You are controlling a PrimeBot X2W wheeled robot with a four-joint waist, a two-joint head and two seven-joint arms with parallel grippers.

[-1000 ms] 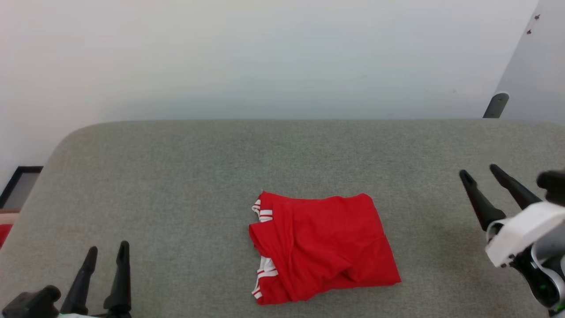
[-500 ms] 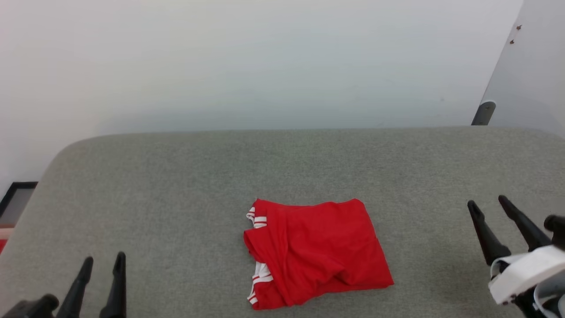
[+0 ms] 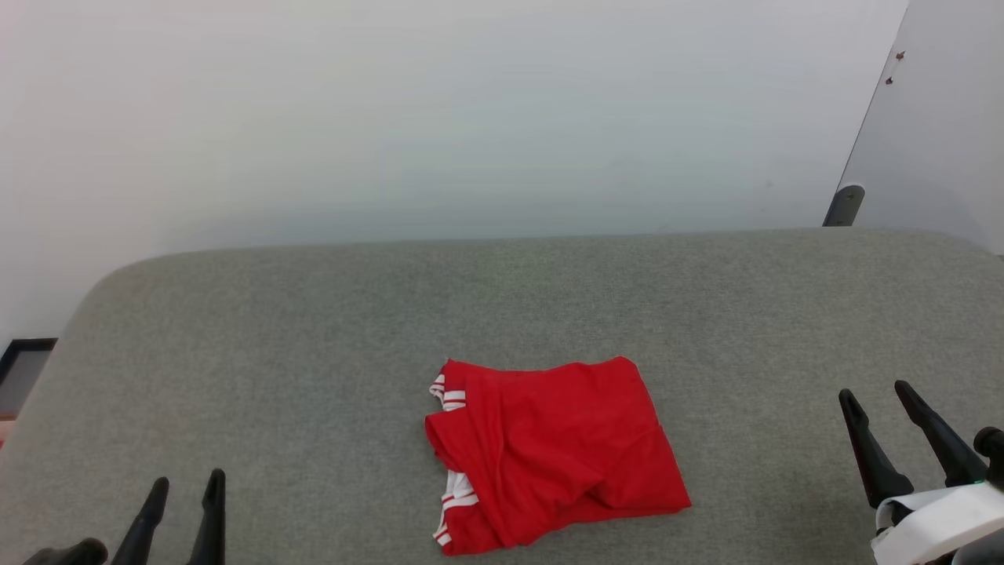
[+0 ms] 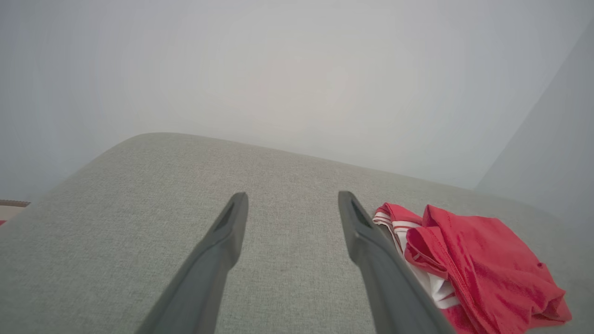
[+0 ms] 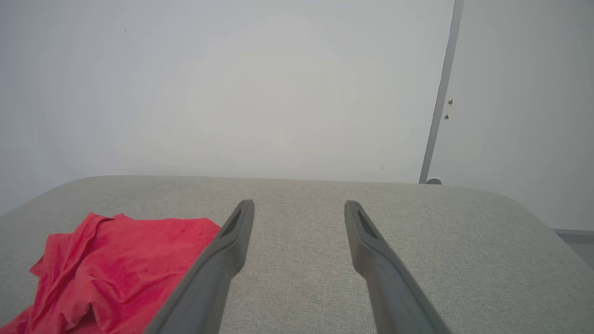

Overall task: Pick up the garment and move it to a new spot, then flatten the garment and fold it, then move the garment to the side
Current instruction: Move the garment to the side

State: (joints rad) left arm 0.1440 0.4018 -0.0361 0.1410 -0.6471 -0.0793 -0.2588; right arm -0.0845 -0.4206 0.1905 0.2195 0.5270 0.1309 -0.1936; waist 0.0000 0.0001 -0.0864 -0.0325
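The fingers (image 3: 210, 518) of the left gripper (image 3: 187, 480) stand apart with nothing between them, at the near left corner of the grey padded surface (image 3: 314, 353). Those of the right gripper (image 3: 874, 391) are spread just as wide and also hold nothing, by the near right edge.

The garment (image 3: 549, 455) lies folded into a rough rectangle close to the near edge, about midway along it. It is between the two grippers and well apart from both. The face that shows is plain red, and red-and-white striped trim peeks out along its left side.

In the left wrist view one finger covers part of that trim. In the right wrist view the bottom edge cuts the bundle off. A dark frame (image 3: 23, 361) beyond the left edge is perhaps a picture frame; too little of it shows to tell.
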